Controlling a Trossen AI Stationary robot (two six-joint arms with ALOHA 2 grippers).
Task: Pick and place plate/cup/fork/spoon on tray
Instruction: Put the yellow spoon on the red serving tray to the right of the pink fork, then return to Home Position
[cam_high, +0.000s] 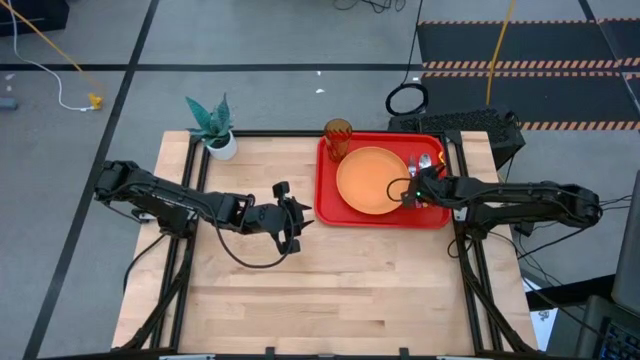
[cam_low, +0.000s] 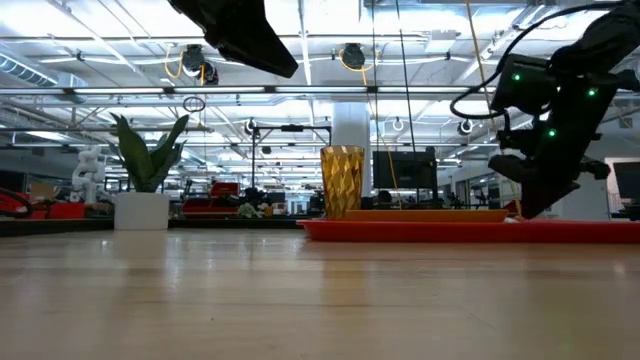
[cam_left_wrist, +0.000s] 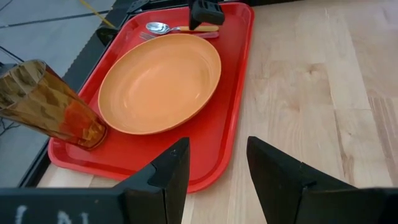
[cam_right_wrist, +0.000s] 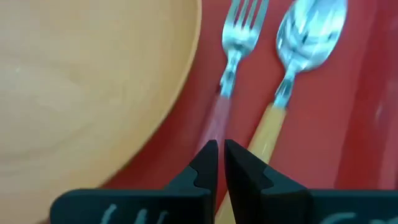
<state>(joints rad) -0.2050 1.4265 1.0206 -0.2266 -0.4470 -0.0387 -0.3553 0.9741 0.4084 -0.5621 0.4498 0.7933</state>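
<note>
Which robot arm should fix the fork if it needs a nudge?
Probably the right. The right gripper hangs on the tray, right by the fork and spoon; the left gripper waits over bare table.

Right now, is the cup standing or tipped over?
Standing: the cup sits upright on the tray, beside the plate.
</note>
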